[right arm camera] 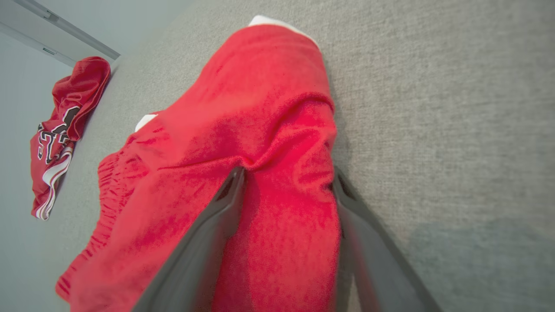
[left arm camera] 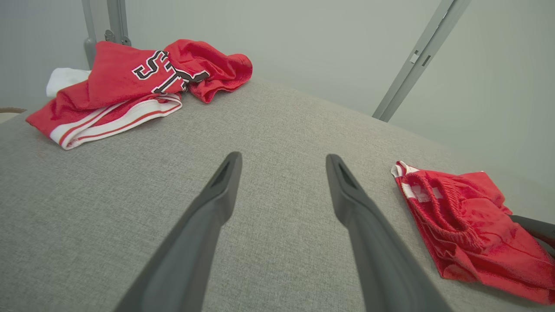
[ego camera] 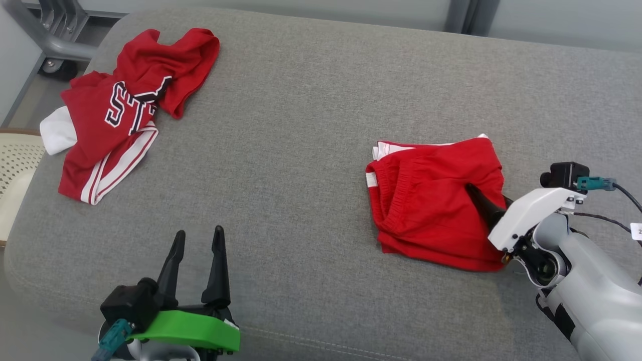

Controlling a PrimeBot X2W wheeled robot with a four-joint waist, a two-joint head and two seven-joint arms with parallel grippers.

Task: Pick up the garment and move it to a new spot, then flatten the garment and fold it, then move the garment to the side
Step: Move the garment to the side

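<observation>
Grey woven upholstery covers the padded surface (ego camera: 311, 125) that carries all the work; a metal frame (ego camera: 55, 40) stands behind its far left corner.

**Task item.** The red shorts (ego camera: 426, 200) lie on the right half of the surface. They are well apart from a crumpled red jersey (ego camera: 130, 100), which sits at the far left with a white cloth (ego camera: 57, 131) beside it. The shorts are doubled into a compact, roughly square packet. The elastic waistband (ego camera: 396, 193) is on the left edge and white trim shows along the far edge.

**Right end effector** (right arm camera: 288, 170). Its fingers are spread wide and straddle a raised ridge of red fabric at the packet's right side. One finger (ego camera: 479, 200) rests on top of the cloth; in the head view the second is hidden. Fabric sits between the fingers but is not pinched, so no grip is established.

**Left end effector** (ego camera: 199, 230). Its fingers are spread wide with nothing between them. It is parked over bare upholstery near the front edge, away from both garments.

**Progress, as judged.** Relocation, flattening and folding appear complete, since the packet is folded, although its near edge is uneven. Outstanding — the transfer to the side. Whether the present spot already counts as the side cannot be determined. If it does not, the right fingers need to close through all layers of the ridge so the fold holds during the move.
</observation>
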